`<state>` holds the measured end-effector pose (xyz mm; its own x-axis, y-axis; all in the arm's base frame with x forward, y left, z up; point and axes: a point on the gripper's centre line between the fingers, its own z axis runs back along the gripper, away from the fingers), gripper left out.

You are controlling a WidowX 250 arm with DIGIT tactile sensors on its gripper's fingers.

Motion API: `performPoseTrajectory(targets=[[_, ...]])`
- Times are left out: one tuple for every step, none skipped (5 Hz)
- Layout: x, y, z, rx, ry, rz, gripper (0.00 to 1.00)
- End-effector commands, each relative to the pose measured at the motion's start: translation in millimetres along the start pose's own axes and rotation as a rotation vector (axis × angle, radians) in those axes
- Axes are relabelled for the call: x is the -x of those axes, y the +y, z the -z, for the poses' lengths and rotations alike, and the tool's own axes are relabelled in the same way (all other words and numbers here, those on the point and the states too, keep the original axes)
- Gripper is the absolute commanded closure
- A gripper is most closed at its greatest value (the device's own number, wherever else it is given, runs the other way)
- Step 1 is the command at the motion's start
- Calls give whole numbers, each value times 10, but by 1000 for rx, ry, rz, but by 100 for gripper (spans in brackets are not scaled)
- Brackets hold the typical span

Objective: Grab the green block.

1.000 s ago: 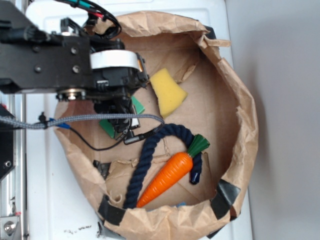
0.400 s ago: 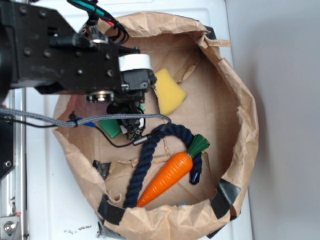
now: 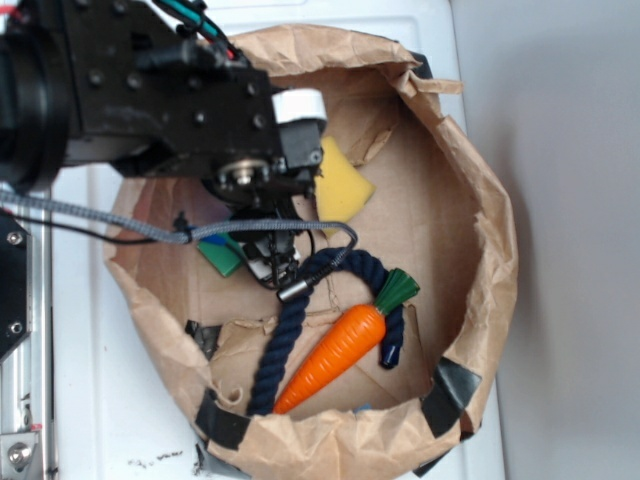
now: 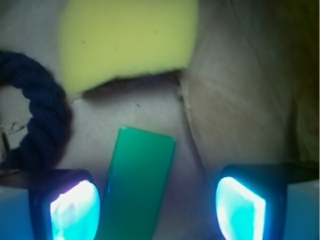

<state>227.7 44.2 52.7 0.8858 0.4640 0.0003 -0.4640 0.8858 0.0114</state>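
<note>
So the green block [image 4: 137, 185] is lying flat on the cardboard floor of the brown paper-lined box [image 3: 480, 230], and in the wrist view it runs from about 6 o'clock up toward the centre, angled a bit. The pincer [image 4: 157, 207] is spread wide with one glowing pad on each side of it. The left pad is almost touching the block's long edge, while the right one is well clear.

My take on handling: it looks like a thin, stiff, smooth slab, probably light and a little slippery. Being so flat, there's not much edge to bite, so I'd squeeze across the two long sides near the middle and get the pads right down to the cardboard. Off-centre as it is, the near pad may nudge it sideways first.

Neighbours: the yellow sponge [image 4: 125, 42] sits at 12 o'clock, apart from the block, and the navy rope [image 4: 42, 117] curls at 9 o'clock. In the exterior view the carrot toy [image 3: 340, 350] is off at 5 o'clock.
</note>
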Motion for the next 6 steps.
performPoseTrajectory(targets=[[51,91,-10,55,20,72,0],[92,69,166,100,43,82,0],[117,35,260,128,29,105,0],[62,-53,247,130,21,101,0],[8,-117,275,96,3,62,1],[-39,-166,313,90,-28,31,100]])
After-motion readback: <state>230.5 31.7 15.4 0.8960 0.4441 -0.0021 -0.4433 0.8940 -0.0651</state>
